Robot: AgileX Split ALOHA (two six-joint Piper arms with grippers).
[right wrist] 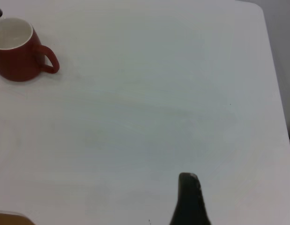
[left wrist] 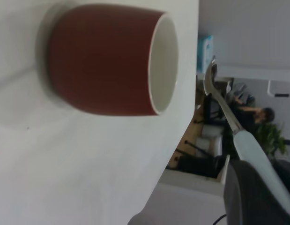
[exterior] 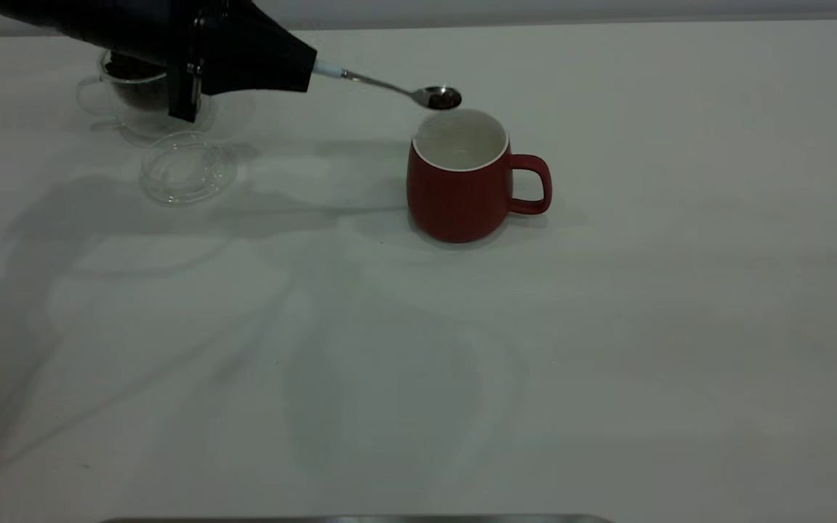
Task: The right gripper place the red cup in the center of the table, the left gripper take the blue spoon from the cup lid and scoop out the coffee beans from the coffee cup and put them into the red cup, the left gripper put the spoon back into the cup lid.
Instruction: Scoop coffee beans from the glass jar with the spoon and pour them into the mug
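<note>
The red cup (exterior: 458, 196) stands upright near the middle of the table (exterior: 607, 327), handle to the right. My left gripper (exterior: 306, 67) is shut on the pale handle of the blue spoon (exterior: 389, 85). It holds the spoon roughly level, the bowl just above the cup's far rim. A few coffee beans (exterior: 445, 99) lie in the bowl. In the left wrist view the spoon (left wrist: 229, 117) hangs beside the cup (left wrist: 102, 61). The coffee cup (exterior: 135, 98) with beans sits far left, partly behind the arm. The cup lid (exterior: 187, 168) lies bare in front of it. My right gripper (right wrist: 188, 180) hovers shut over bare table, well apart from the cup (right wrist: 16, 61).
The white tabletop stretches wide to the right of and in front of the red cup. A dark strip (exterior: 353, 519) runs along the near edge of the table. Past the table's far edge, the left wrist view shows room clutter and a plant (left wrist: 271, 136).
</note>
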